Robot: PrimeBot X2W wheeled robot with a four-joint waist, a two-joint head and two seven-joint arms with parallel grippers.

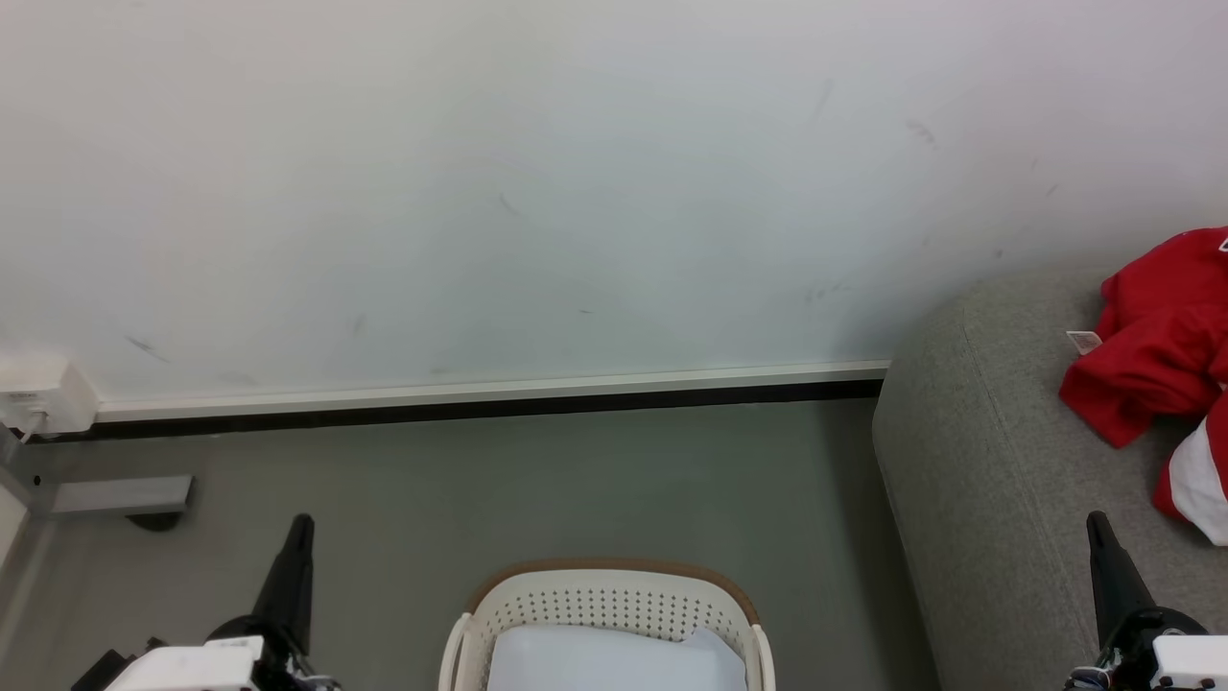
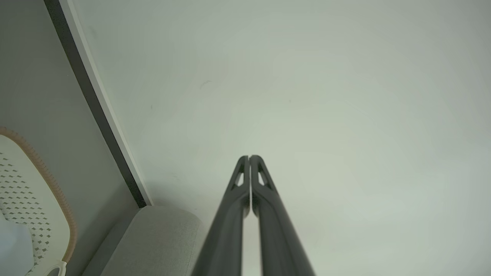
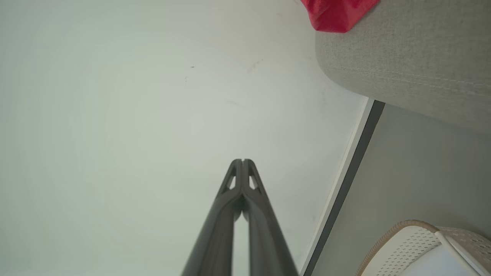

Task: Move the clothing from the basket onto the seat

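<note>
**Head view.** Left hand [image 1: 301, 525] at lower left and right hand [image 1: 1098, 523] at lower right, each a single dark spike pointing up the frame. Side-on, any gap between the fingers is hard to judge. Basket [image 1: 614, 570] at bottom centre on the grey floor [image 1: 576, 480], with a pale sheet [image 1: 614, 662] lying in it. Red clothing [image 1: 1161, 336] bunched on the seat [image 1: 979, 461] at the right edge, with a white label [image 1: 1084, 340] on its left side. The frame cuts it off; possibly two pieces.

**Left wrist view.** Fingers pressed together tip to tip, clenched on nothing, against the white wall [image 2: 307, 96]. Basket's perforated side at lower left. Seat corner at the bottom, left of the fingers.

**Right wrist view.** Fingers likewise clenched and empty. Clothing at the top edge, on the seat's rounded end at upper right; the seam line is plain here. Basket rim at lower right.
</note>
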